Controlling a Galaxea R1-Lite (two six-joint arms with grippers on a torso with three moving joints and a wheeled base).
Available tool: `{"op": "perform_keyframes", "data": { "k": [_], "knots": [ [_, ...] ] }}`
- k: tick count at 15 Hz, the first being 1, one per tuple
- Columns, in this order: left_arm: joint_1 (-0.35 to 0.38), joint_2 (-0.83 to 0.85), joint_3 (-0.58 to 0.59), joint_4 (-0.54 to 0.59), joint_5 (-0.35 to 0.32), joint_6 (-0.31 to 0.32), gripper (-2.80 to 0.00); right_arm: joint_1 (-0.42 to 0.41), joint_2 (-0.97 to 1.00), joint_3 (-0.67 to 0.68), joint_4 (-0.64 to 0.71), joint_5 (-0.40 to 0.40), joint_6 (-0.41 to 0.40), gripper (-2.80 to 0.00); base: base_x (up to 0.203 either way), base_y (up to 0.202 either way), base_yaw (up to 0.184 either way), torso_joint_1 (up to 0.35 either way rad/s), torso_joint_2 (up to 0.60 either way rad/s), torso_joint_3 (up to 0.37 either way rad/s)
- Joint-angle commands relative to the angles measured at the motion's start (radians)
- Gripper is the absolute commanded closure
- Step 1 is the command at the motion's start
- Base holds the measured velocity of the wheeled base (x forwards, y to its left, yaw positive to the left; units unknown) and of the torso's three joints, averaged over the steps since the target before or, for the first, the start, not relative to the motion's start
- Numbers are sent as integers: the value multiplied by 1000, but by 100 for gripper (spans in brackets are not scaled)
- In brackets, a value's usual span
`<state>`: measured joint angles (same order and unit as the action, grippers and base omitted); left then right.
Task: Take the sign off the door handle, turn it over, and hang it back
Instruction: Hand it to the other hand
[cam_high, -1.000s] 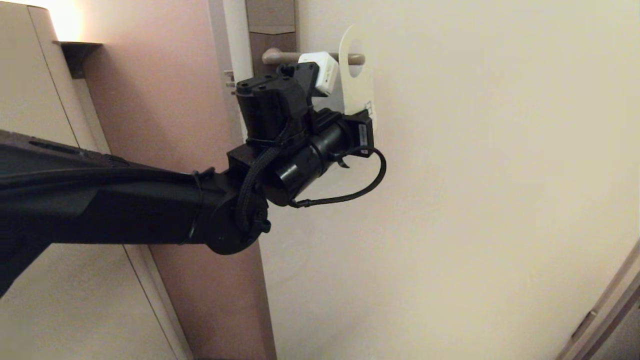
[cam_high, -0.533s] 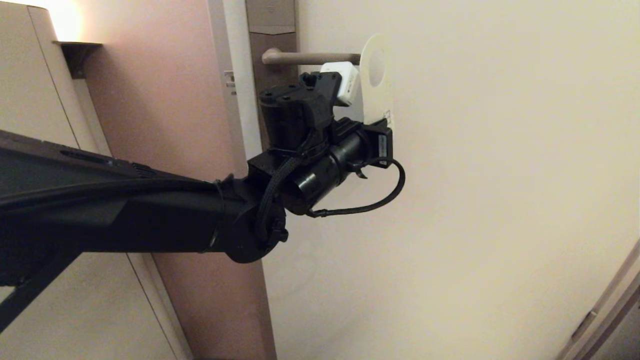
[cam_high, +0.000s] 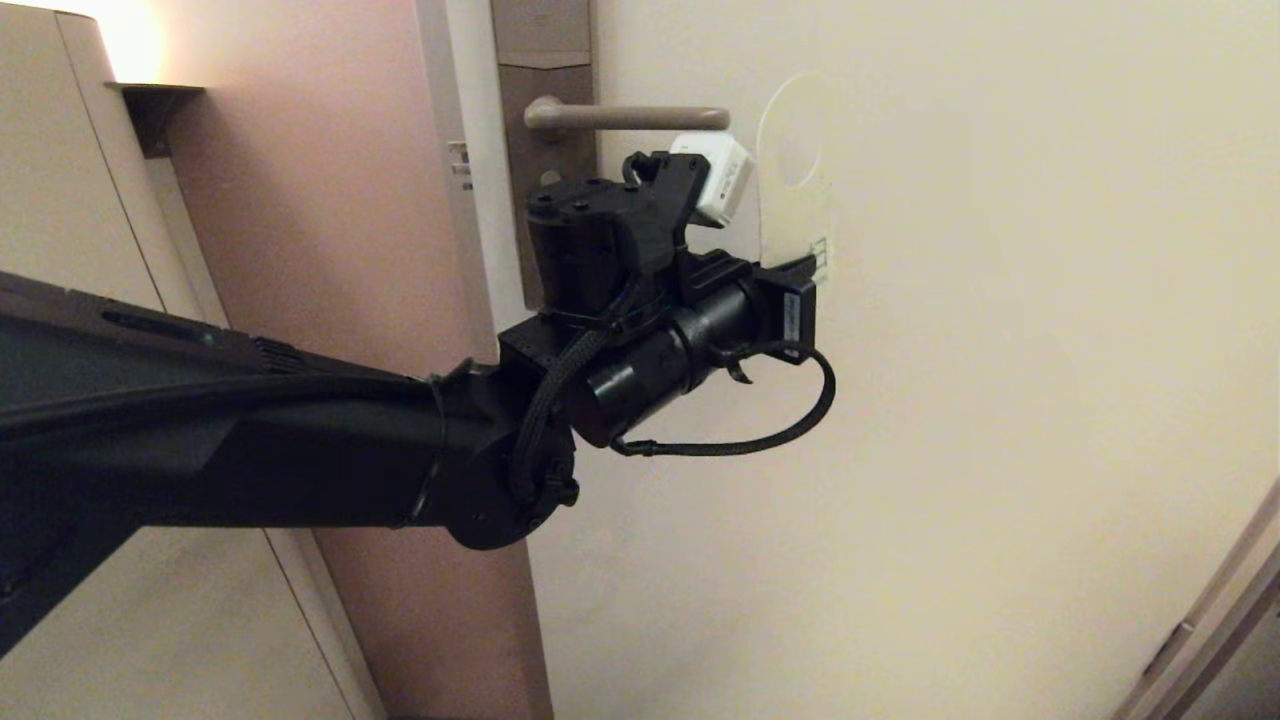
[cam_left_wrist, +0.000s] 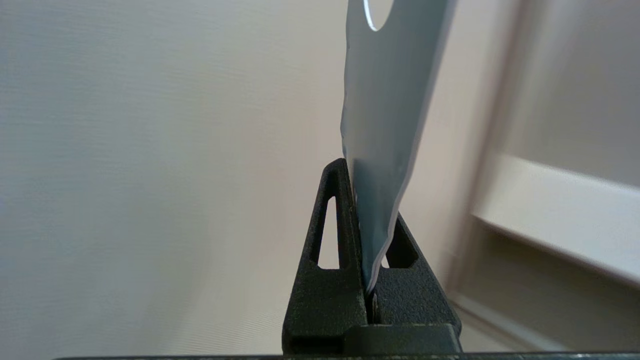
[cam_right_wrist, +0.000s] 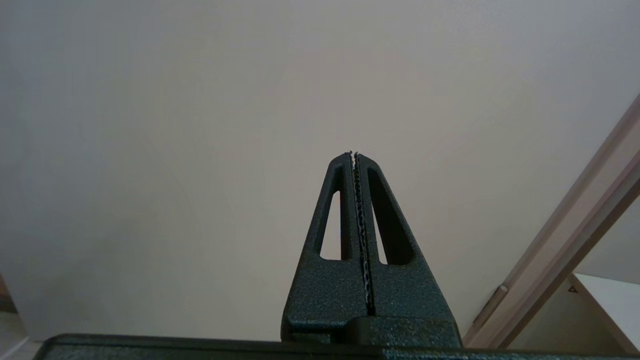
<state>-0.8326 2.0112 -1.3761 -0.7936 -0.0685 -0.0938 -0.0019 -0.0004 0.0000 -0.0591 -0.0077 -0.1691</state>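
The sign (cam_high: 795, 190) is off the door handle (cam_high: 625, 117) and held upright just right of the lever's free end, its white side toward the head camera, its oval hole at the top. My left gripper (cam_high: 805, 262) is shut on the sign's lower end. In the left wrist view the sign (cam_left_wrist: 387, 115) shows its blue-grey side and rises from between the closed fingers of my left gripper (cam_left_wrist: 365, 200). The handle sits on a tall brown-grey backplate (cam_high: 545, 150). My right gripper (cam_right_wrist: 354, 155) is shut and empty, facing the plain cream door, and is out of the head view.
The cream door (cam_high: 950, 350) fills the right side. A pinkish wall (cam_high: 330, 200) and a door frame edge (cam_high: 470, 150) lie left of the backplate. A wall lamp (cam_high: 130, 50) glows at the top left. My left arm (cam_high: 250, 440) crosses from the left.
My left gripper has pulled the sign to the right along the lever and off its free end. The sign now hangs clear of the handle. The right gripper shows no earlier view.
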Motion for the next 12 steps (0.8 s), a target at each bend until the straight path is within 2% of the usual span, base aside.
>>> {"op": "perform_keyframes", "data": {
  "k": [1,4,7,9,12],
  "knots": [
    [1,-42,35,-5,-79,-2,0,0,0,0,-1,0,-1,0,0,0,0,0,0,0],
    [-2,-95,106,-7,-174,-18,0,0,0,0,-1,0,-1,0,0,0,0,0,0,0],
    [-9,-167,226,-11,-240,-35,0,0,0,0,-1,0,-1,0,0,0,0,0,0,0],
    [-14,-219,284,-12,-260,-62,0,-1,0,0,-1,0,-1,0,0,0,0,0,0,0],
    [-13,-261,293,-12,-264,-129,0,0,0,0,-1,0,-1,0,0,0,0,0,0,0]
  ]
}}
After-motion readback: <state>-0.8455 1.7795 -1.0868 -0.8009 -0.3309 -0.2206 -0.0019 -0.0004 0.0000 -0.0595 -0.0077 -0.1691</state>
